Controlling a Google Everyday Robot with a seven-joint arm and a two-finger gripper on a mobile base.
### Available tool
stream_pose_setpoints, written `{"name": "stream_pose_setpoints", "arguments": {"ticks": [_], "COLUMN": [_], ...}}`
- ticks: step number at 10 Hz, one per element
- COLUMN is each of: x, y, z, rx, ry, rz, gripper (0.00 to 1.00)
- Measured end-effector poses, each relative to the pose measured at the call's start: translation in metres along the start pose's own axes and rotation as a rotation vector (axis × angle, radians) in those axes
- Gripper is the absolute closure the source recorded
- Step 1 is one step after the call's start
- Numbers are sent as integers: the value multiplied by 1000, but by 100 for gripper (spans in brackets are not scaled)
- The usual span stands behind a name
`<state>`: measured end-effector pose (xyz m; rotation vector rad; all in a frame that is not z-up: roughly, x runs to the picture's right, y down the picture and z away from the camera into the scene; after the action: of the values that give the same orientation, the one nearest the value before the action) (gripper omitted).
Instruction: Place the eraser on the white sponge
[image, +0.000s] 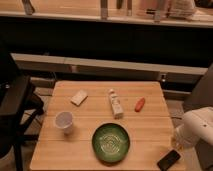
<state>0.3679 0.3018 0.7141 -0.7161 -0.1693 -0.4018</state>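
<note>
The eraser (168, 159), a small flat black block, lies at the front right corner of the wooden table (90, 112). The white sponge (79, 97), a thin cream block, lies at the back left of the table, far from the eraser. My gripper (176, 143) hangs from the white arm (197, 127) at the table's right edge, just above and behind the eraser. It does not touch the eraser.
A white tube-like bottle (115, 103) lies at the table's middle back, with an orange-red oblong item (140, 104) to its right. A white cup (64, 121) stands at the left. A green plate (111, 142) sits front centre. A dark chair (15, 112) stands left of the table.
</note>
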Motion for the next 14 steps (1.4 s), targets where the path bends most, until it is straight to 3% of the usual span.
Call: {"name": "stream_pose_setpoints", "arguments": {"ticks": [6, 14], "x": [-8, -31], "y": [12, 20], "z": [12, 51], "rx": [-19, -67], "ry": [-25, -124], "rz": [-37, -71], "gripper": [20, 20]}}
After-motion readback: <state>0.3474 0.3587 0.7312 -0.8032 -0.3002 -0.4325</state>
